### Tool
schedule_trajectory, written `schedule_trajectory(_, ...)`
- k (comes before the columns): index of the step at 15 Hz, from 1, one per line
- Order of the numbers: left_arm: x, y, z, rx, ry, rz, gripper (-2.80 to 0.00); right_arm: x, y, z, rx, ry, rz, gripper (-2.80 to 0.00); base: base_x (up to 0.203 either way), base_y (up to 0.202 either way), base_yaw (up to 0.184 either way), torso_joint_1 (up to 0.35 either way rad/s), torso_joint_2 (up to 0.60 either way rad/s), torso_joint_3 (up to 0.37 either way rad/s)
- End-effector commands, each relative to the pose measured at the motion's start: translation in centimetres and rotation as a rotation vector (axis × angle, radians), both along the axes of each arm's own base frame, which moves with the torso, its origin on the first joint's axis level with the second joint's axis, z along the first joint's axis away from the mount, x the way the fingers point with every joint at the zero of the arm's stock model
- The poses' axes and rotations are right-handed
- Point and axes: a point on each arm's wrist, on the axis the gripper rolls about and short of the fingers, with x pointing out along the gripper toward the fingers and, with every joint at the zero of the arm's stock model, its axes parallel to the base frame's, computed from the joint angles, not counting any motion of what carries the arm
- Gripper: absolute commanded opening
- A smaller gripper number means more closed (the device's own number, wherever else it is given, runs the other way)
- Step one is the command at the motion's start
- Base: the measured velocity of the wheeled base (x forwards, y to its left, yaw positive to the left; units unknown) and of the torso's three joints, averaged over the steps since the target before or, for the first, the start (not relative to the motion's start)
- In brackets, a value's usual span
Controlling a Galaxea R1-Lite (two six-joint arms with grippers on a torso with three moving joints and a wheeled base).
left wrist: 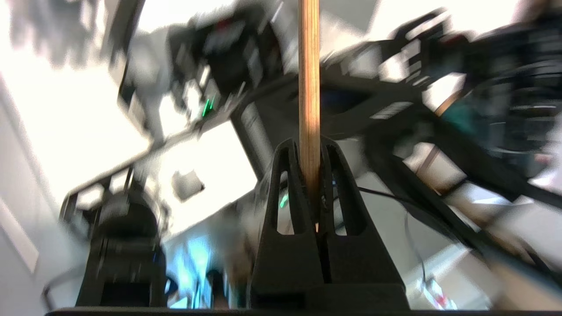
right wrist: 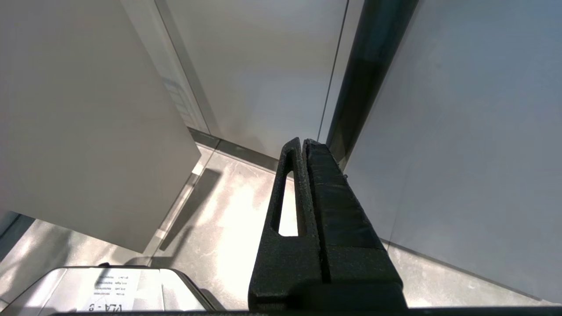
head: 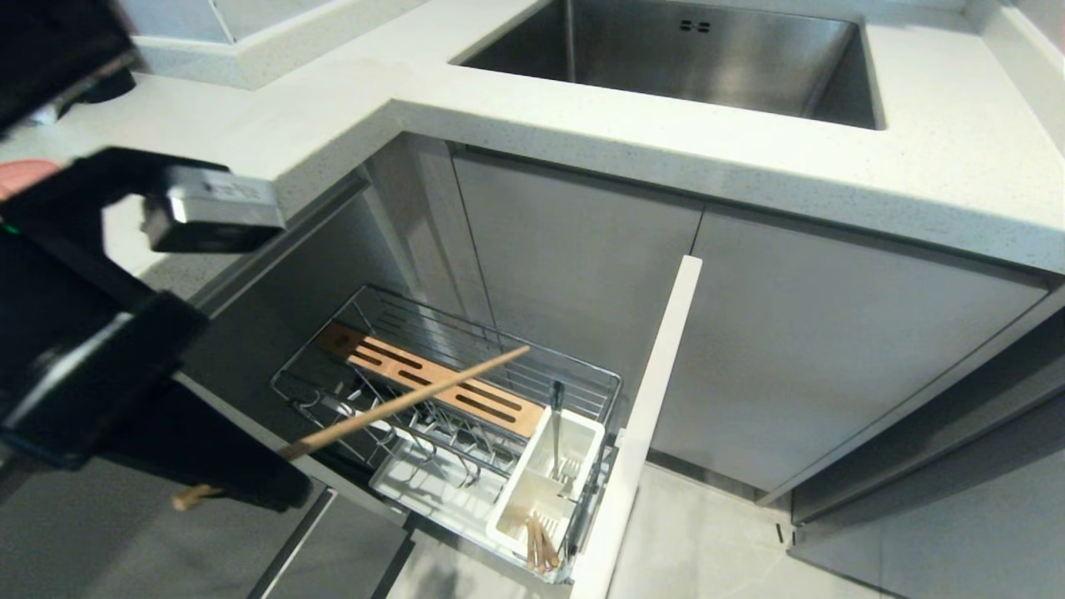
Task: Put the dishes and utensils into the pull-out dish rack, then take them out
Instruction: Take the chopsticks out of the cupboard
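Note:
My left gripper [head: 250,478] hangs at the lower left, beside the pull-out dish rack [head: 366,308], shut on a light wooden chopstick [head: 416,395] that slants up over the wire basket. The left wrist view shows that chopstick [left wrist: 309,87] pinched between the closed fingers of the gripper [left wrist: 310,147]. In the white caddy [head: 582,441] stand a silver fork [head: 556,420] and more wooden chopstick ends [head: 539,545]. A pink plate's edge [head: 21,175] shows on the counter at far left, behind my arm. My right gripper [right wrist: 303,142] is shut and empty, pointing at the floor by the cabinet fronts.
A slotted wooden strip [head: 433,387] crosses the basket. The rack's narrow front panel [head: 645,416] stands out at its right. A steel sink [head: 691,58] is set in the speckled countertop [head: 915,166] above closed grey doors [head: 832,349]. A labelled white surface [right wrist: 114,289] lies below the right gripper.

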Motion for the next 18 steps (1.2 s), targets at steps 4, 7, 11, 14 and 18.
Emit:
schedule_trajectory(4, -6.0, 6.6, 4.3, -0.298, -0.323, 0.083, -2.80, 0.0, 0.0, 0.0, 0.000, 0.000, 0.000, -2.80, 0.000, 0.000, 0.000, 0.000, 0.00, 0.000)
schedule_trajectory(7, -7.7, 8.7, 5.7, -0.417, -0.477, 0.205, -2.80, 0.0, 0.0, 0.0, 0.000, 0.000, 0.000, -2.80, 0.000, 0.000, 0.000, 0.000, 0.00, 0.000)
schedule_trajectory(11, -7.9, 10.0, 6.8, -0.442, -0.636, 0.455, -2.80, 0.0, 0.0, 0.0, 0.000, 0.000, 0.001, -2.80, 0.000, 0.000, 0.000, 0.000, 0.00, 0.000)
schedule_trajectory(14, -7.6, 10.6, 7.6, -0.418, -0.754, 0.606, -2.80, 0.0, 0.0, 0.0, 0.000, -0.002, 0.000, -2.80, 0.000, 0.000, 0.000, 0.000, 0.00, 0.000)
schedule_trajectory(18, -6.1, 11.7, 8.1, -0.214, -0.899, 0.909, -2.80, 0.0, 0.0, 0.0, 0.000, -0.001, 0.000, -2.80, 0.000, 0.000, 0.000, 0.000, 0.00, 0.000)
